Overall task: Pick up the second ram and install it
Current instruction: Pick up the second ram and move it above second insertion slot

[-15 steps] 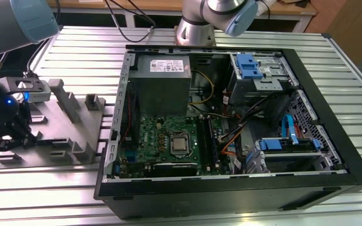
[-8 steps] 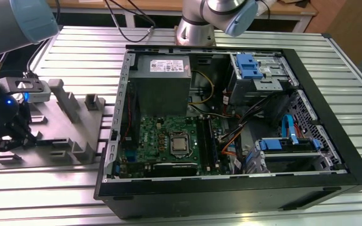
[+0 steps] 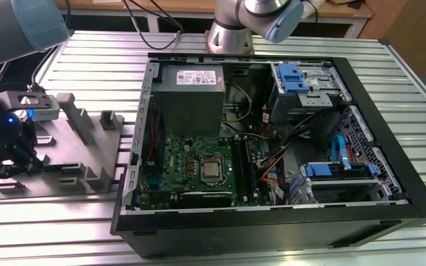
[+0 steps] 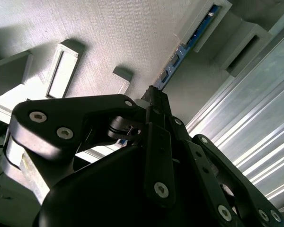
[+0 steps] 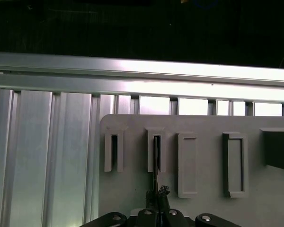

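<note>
The second ram (image 5: 156, 163) is seen edge-on in the first wrist view as a thin dark stick. Its far end sits in a narrow slot of the grey holder plate (image 5: 203, 208). My gripper (image 5: 157, 193) is shut on its near end, with the fingers pressed together on the thin edge. In the second wrist view the ram (image 4: 195, 34) runs away from the gripper (image 4: 155, 97) into a raised grey slot. In the exterior view the gripper (image 3: 7, 168) hangs over the grey holder (image 3: 72, 169) at that view's left, well apart from the open computer case (image 3: 390, 166).
The case lies open on the ribbed aluminium table (image 3: 20, 216), showing the green motherboard (image 3: 191, 166), a grey power supply (image 3: 191, 83), cables and blue drive brackets. The holder carries several more slots (image 5: 187, 163) and tall grey posts (image 3: 76, 116).
</note>
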{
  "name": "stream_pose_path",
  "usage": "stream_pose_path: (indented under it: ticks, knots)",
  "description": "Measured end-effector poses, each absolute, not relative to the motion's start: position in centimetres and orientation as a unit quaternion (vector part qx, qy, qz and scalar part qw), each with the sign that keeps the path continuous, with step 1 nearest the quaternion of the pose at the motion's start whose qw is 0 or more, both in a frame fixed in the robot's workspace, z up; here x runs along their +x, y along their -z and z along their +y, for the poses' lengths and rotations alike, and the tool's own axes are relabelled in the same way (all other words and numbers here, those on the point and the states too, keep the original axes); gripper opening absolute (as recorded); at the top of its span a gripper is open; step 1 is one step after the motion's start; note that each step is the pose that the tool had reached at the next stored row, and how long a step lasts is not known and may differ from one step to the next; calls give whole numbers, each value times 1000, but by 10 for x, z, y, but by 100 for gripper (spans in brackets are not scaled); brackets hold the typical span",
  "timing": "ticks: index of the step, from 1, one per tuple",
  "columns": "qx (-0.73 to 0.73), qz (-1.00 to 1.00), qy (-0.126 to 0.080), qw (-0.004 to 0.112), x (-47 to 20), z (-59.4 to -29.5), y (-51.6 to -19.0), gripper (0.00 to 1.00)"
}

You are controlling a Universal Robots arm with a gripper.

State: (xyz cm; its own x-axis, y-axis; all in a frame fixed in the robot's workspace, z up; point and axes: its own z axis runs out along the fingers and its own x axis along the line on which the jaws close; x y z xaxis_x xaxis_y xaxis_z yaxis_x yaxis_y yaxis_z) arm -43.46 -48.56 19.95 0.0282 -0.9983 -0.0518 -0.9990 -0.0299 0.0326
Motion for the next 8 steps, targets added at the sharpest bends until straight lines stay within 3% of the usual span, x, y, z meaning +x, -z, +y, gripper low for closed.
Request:
stream_pose_path:
  ticks: [8]
  knots:
    - [-717, 696, -30, 6, -435, -486, -206, 11]
